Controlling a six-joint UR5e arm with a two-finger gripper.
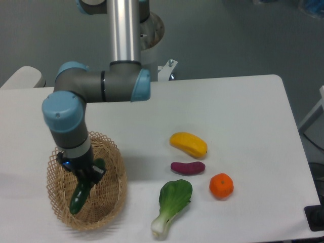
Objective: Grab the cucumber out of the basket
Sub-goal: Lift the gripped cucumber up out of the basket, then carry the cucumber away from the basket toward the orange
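Observation:
The cucumber [81,195] is slim, dark green and glossy. It is held tilted in the air above the oval tan wicker basket [114,195] at the front left of the table. My gripper [89,175] is raised above the basket, with its dark fingers over the cucumber's upper half. The fingers appear closed around the cucumber, but the contact is partly hidden by the gripper body. The cucumber's lower end hangs clear above the basket floor.
To the right of the basket lie a leafy bok choy [172,205], a purple sweet potato [188,167], a yellow mango [188,144] and an orange [221,185]. The arm's elbow [101,86] hangs over the table's left side.

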